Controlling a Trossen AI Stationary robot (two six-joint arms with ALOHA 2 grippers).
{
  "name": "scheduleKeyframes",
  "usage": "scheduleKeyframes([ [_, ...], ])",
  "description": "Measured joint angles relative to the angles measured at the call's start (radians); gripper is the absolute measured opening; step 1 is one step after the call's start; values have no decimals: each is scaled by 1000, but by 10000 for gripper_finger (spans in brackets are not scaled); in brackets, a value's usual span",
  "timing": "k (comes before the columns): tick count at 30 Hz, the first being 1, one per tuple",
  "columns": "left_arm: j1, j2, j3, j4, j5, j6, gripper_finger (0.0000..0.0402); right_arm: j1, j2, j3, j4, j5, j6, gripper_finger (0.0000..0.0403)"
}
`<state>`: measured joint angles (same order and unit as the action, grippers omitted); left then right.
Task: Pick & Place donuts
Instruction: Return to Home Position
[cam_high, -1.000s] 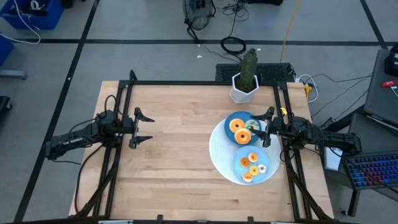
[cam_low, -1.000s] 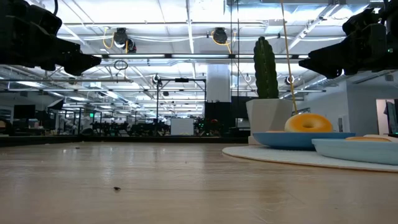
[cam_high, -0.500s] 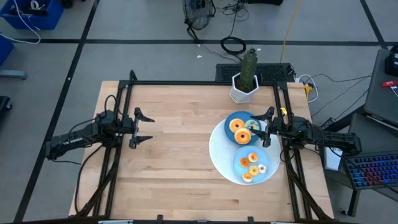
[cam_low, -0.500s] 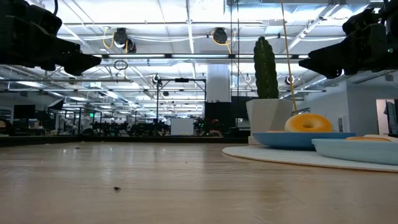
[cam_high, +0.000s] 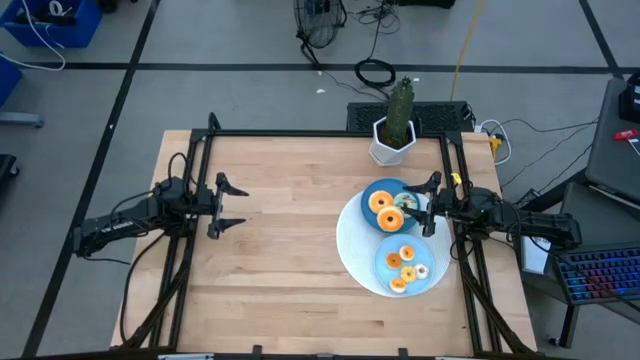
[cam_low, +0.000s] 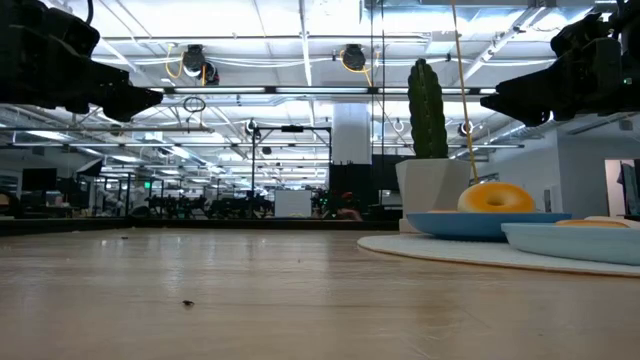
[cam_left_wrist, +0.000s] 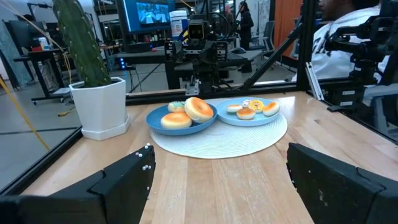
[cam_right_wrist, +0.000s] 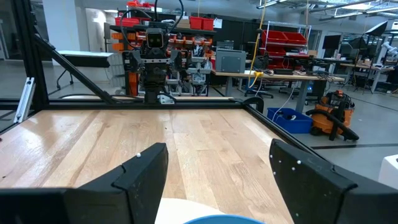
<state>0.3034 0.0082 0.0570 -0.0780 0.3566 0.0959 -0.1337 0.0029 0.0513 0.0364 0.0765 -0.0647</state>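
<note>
Wood forms the top of the bench (cam_high: 290, 250). On it, at about 3 to 4 o'clock, a white disc (cam_high: 350, 235) is laid with two blue plates on top. All the donuts (cam_high: 381, 203) in view are carried on these plates. The larger ones are on the far blue plate (cam_high: 368, 190) and the smaller ones on the near blue plate (cam_high: 384, 272). None is seen loose on the bench.

The right hand (cam_high: 415, 207) is held at 3 o'clock, raised over the rim of the far blue plate, with its fingers spread and nothing between them. The left hand (cam_high: 244, 207) is parked at 9 o'clock, likewise spread and empty, well apart from the plates.

Hazards, as judged:
- If the right hand is lowered while it is drawn back, the plate rim may be caught. The plate may then be dragged across the disc, or the nearest donut tipped out.
- A swing toward 1 o'clock is to be avoided. A cactus (cam_high: 401, 103) in a white pot (cam_high: 390, 148) stands just beside the disc there and may be toppled.
- The black frame rails (cam_high: 300, 133) run along the bench edges close to both arms, so little room is left for a wide retreat.

A person (cam_left_wrist: 339, 34) is seen beyond the bench on the right arm's side, outside the frame.
</note>
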Motion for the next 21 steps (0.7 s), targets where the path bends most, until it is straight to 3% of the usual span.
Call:
scheduleKeyframes([
  [21, 0, 0, 0, 0, 0, 3, 356, 0, 0, 0, 0, 0, 0, 264],
])
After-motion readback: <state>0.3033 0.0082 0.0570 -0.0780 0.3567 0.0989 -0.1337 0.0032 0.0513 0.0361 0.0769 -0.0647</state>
